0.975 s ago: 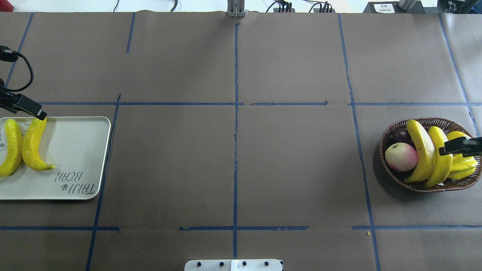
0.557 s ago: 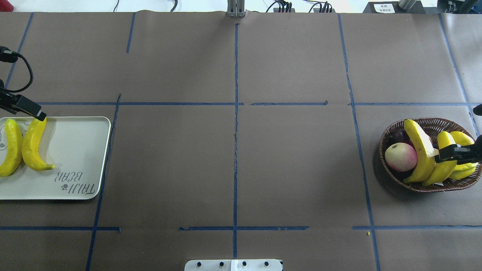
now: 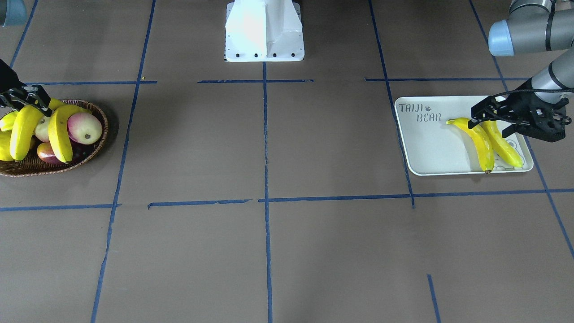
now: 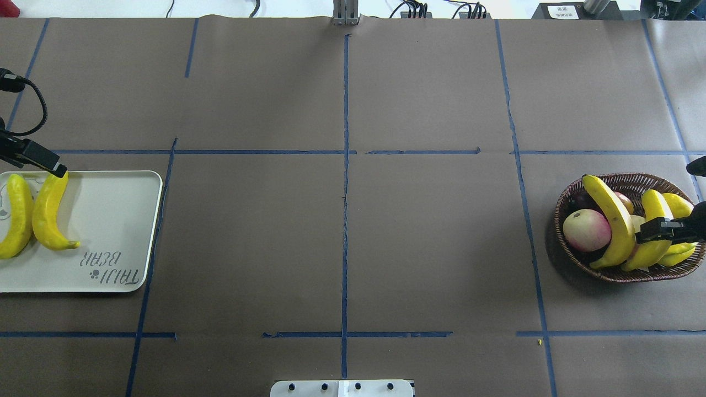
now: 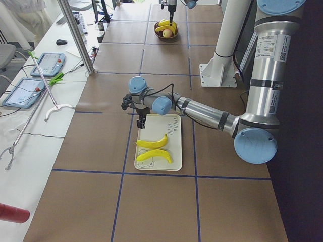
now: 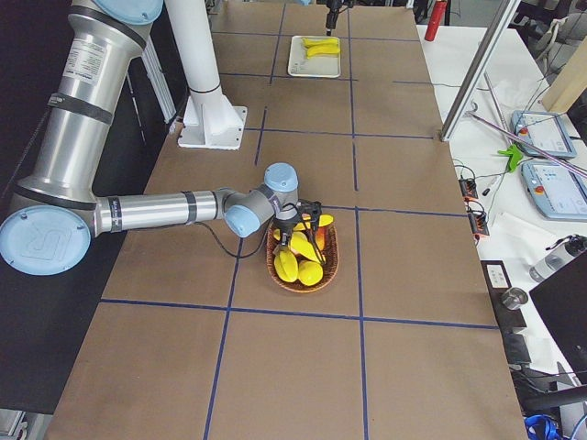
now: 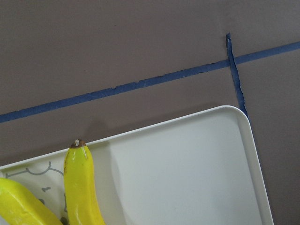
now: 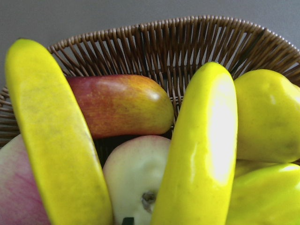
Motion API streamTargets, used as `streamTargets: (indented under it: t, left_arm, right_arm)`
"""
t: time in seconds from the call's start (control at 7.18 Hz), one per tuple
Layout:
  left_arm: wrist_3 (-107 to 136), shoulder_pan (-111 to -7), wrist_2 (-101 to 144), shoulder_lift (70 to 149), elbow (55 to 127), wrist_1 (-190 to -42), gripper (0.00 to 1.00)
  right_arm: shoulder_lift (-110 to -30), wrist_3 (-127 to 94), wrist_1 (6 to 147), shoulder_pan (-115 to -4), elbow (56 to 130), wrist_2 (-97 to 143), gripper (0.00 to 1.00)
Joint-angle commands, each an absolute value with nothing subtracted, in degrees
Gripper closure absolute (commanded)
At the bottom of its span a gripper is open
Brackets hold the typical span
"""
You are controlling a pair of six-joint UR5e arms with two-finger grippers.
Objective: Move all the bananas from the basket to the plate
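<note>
So: four long, curved, bright yellow bananas [image 4: 48, 212], split two and two. Two lie side by side, touching, on the white rounded-rectangle plate [image 4: 118, 220] with raised rim and grey TAIJI BEAR lettering, at the robot's left end of the table. The other two stand propped in the oval, dark brown woven wicker basket [image 4: 634, 179] at the right end. The centre-side banana [image 4: 609, 220] arches over a round pink-and-cream fruit [image 4: 586, 230]. The edge-side banana [image 4: 655, 207] sits just beside it, against plump yellow mango-like fruits [image 4: 677, 205].

Right gripper [image 4: 646, 232]: in the overhead view a black finger lies across the edge-side banana's middle. The right wrist camera has that banana right of centre with just a black fingertip in shot at the bottom edge, so I cannot tell whether the jaws are clamped on it or only straddle it. That camera also shows a red-orange oblong fruit [image 8: 122, 105] by the basket's back wall, mostly hidden from overhead.

Left gripper [image 3: 489, 123]: hovers above the bananas on the plate, holding nothing. The front view shows both prongs spread apart; the overhead view shows only one. The left wrist camera shows a brown banana tip just inside the rim, plus part of the bear drawing [image 7: 35, 171].

Table surface is brown paper [image 4: 430, 248] gridded with blue tape [image 4: 345, 220].
</note>
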State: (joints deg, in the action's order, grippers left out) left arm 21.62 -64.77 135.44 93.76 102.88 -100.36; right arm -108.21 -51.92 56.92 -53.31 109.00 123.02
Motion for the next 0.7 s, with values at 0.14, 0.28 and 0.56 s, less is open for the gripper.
streamTargets:
  t: [0.14,0.28,0.56]
  left_arm:
    - [21.6,-64.7,135.4,93.7,103.1,-100.3,0.01]
    - [21.6,-64.7,135.4,93.7,103.1,-100.3,0.01]
    - [21.6,-64.7,135.4,93.7,103.1,-100.3,0.01]
  right_arm:
    - [-107.9,-50.8,57.0,-52.4,108.9,122.5,0.69]
    - [-108.1,-49.8,57.0,-52.6,109.7,123.3,0.83]
    - [-108.4,-41.4,57.5,-56.3,112.2,127.1,0.98]
